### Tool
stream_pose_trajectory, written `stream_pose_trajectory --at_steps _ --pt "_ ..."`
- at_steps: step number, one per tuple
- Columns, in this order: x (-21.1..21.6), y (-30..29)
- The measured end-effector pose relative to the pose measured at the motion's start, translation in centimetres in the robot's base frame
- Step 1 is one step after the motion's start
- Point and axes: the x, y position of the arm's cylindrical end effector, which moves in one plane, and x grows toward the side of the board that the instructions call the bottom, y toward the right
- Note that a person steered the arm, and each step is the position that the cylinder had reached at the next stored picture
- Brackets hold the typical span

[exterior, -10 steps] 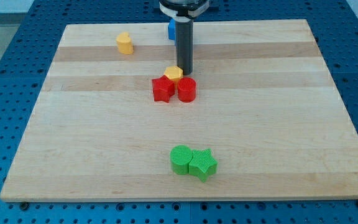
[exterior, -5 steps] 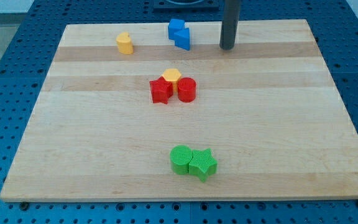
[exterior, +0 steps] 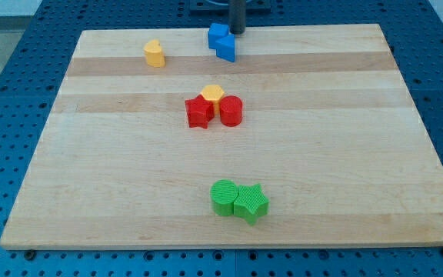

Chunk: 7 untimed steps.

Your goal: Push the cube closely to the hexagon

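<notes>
My tip is showing at the view's top edge of the wooden worktop, a dark rod coming down from above; there are no jaws on it, just the bare rod end. It is sitting just to the view's right of, and slightly above, the blue cube, very near it, though I cannot tell whether the two are touching.

The blue cube is lying against a second blue block, whose shape I cannot make out; that block is touching the cube's lower right side. The cube has no long axis to speak of, and its faces are looking roughly square to the worktop's edges.

Lower down, near the middle, the yellow hexagon is resting between and just above a red star and a red cylinder, touching both. The cube is sitting well apart from it.

A yellow block is standing alone toward the view's upper left. Near the bottom, a green cylinder and a green star are touching.
</notes>
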Motion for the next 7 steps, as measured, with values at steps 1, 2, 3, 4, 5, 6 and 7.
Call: stream_pose_trajectory --at_steps 1,2,3,4,5,6,7 --pt "0.0 -1.6" --pt "0.9 -1.6" --pt "2.7 -1.6" --pt "4.1 -1.8" --pt "3.0 -2.9" --pt "2.1 -4.8" --pt "3.1 -5.4"
